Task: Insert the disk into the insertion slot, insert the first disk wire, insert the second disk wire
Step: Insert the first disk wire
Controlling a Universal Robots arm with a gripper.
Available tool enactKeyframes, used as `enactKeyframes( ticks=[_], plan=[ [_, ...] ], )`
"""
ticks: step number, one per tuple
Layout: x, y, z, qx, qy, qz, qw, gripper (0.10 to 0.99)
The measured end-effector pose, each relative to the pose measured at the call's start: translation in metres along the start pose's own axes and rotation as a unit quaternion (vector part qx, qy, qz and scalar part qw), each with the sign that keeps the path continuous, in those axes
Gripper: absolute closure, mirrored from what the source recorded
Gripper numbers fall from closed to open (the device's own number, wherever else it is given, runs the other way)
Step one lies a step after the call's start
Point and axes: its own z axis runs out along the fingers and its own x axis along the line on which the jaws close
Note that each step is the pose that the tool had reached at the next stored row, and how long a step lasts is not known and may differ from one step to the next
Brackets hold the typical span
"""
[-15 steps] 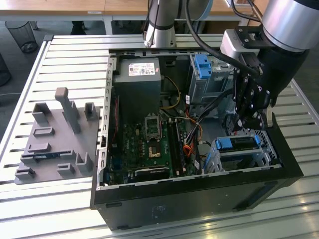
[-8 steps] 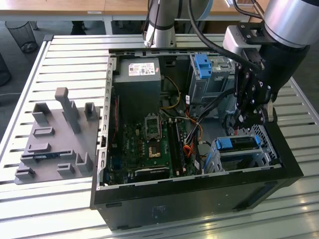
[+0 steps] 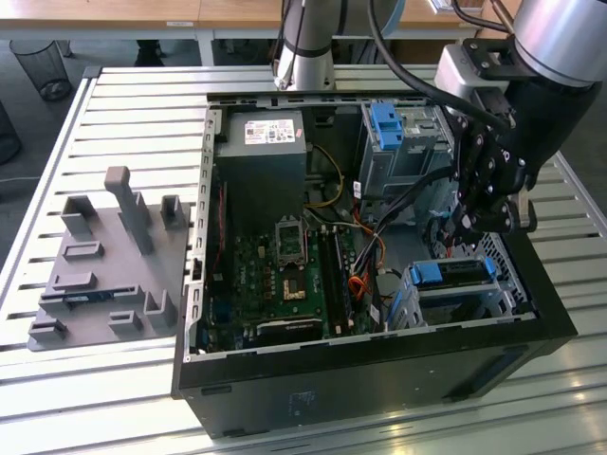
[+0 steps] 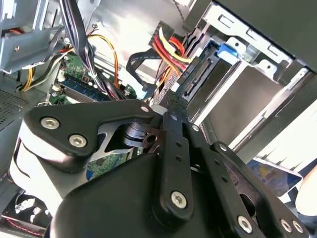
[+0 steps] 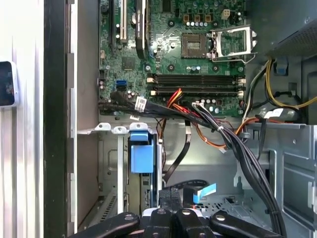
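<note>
Disk [image 3: 453,273], framed in blue plastic, sits in the perforated silver insertion slot [image 3: 427,303] just below the end effector [image 3: 467,227] in the exterior view; in the second wrist view its black fingers [image 4: 173,139] meet, perhaps pinching something, beside the disk's connector end; the first wrist view sets the blue caddy straight ahead.

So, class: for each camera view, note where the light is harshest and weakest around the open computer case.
Exterior view: even light on the pale slatted metal table, shade under the arm around the black end effector. Second wrist view: glare washes out the bare silver case wall. First wrist view: the green motherboard is well lit, the table bleached.
</note>
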Motion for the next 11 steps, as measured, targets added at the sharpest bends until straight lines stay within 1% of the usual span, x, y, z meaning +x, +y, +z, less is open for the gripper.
enactKeyframes(
  ticks=[6,8,11],
  plan=[
    [-0.0004,-0.0113,-0.0001,0.0,-0.0001,0.002,1.0,0.98],
    [-0.0007,-0.0128,0.0,0.0002,-0.0001,0.007,1.0,0.98],
    [-0.001,-0.013,0.0004,0.0006,-0.0003,0.021,0.9998,0.973]
  ],
)
